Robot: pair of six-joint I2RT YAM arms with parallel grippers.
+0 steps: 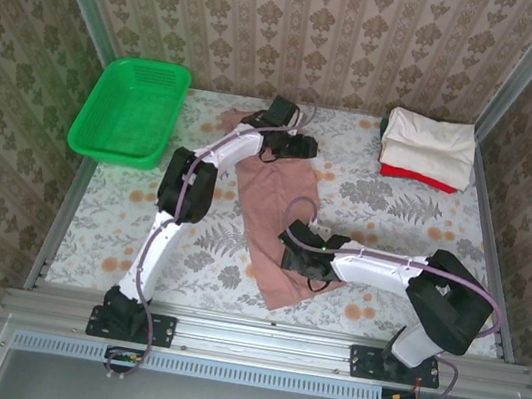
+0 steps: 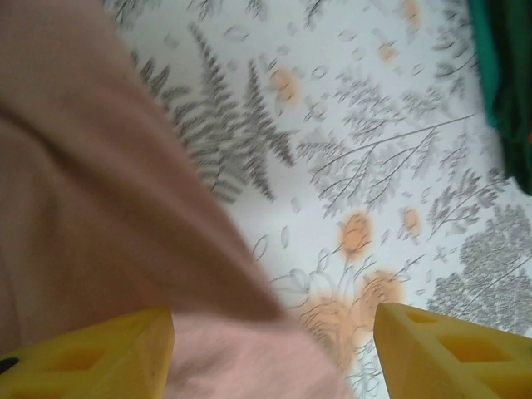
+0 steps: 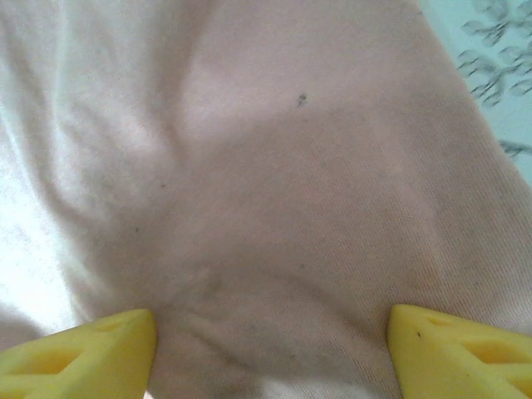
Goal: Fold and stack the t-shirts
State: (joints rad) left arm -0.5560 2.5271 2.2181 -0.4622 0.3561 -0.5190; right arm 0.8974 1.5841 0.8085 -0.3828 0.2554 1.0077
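Note:
A dusty-pink t-shirt [image 1: 269,210] lies spread and rumpled across the middle of the table. At its far end my left gripper [image 1: 282,151] stands open. In the left wrist view the yellow fingers [image 2: 91,357] stand wide apart, with an edge of the pink t-shirt [image 2: 100,208] lying between them over the patterned cloth. My right gripper [image 1: 300,256] is low over the shirt's near part. It is open, and the pink fabric [image 3: 274,191] spans the gap between its fingertips [image 3: 461,349]. A folded cream t-shirt [image 1: 429,142] rests on a folded red one [image 1: 417,175] at the far right.
A green mesh basket [image 1: 130,109] stands at the far left. The floral tablecloth [image 1: 384,218] covers the table. Metal rails border the left, right and near edges.

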